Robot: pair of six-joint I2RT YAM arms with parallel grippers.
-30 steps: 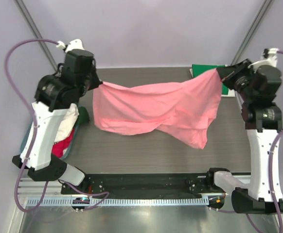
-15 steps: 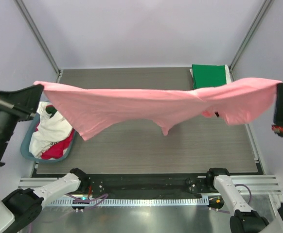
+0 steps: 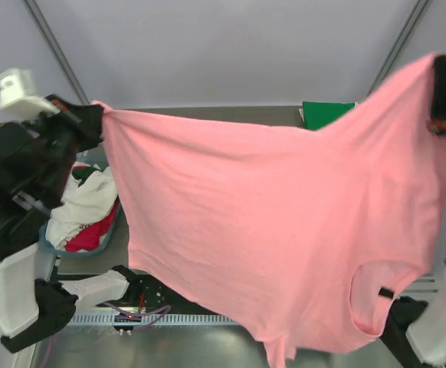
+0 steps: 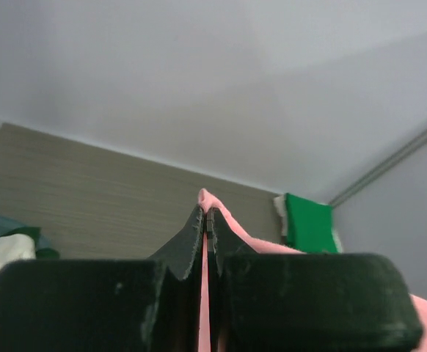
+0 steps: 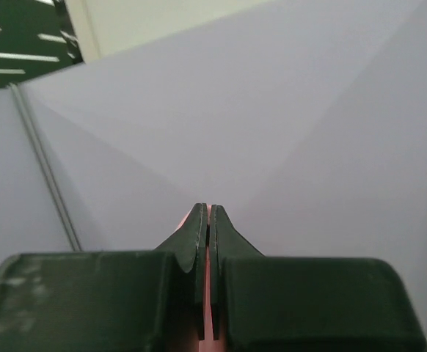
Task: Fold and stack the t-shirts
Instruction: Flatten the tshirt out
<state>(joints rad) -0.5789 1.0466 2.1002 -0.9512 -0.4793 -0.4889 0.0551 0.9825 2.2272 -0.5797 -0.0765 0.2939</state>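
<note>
A salmon-pink t-shirt (image 3: 277, 222) hangs spread wide high above the table, its neck opening and dark label (image 3: 386, 292) at the lower right. My left gripper (image 3: 96, 115) is shut on the shirt's upper left corner; pink cloth (image 4: 205, 198) pokes out between its fingertips. My right gripper (image 3: 437, 73) is shut on the upper right corner, and the thin pink edge (image 5: 207, 279) shows between its fingers. A folded bright green t-shirt (image 3: 326, 113) lies at the table's far right. White and red t-shirts (image 3: 85, 211) lie bunched in the tub.
A teal plastic tub (image 3: 47, 245) sits at the table's left edge under my left arm. The hanging shirt hides most of the grey wood-grain table (image 3: 208, 113). Frame posts rise at both back corners.
Both grippers have lifted the pink shirt from a lower, taut hold over the table to a high, spread hang. The arms rose and moved apart.
</note>
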